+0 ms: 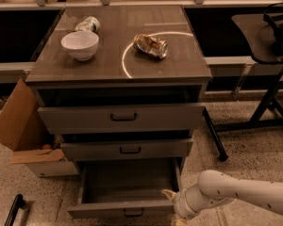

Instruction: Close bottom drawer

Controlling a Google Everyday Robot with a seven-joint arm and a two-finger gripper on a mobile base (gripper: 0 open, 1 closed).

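The bottom drawer is the lowest of three grey drawers and stands pulled far out, its plain grey box empty. Its small dark bar handle sits at the frame's lower edge. My white arm comes in from the lower right. My gripper is at the drawer's front right corner, right against the drawer front; a pale fingertip shows above that corner, the rest runs off the bottom edge.
The middle drawer and top drawer stand slightly out. On the cabinet top are a white bowl, a crushed can and a toppled cup. A cardboard box stands left; a dark stand stands right.
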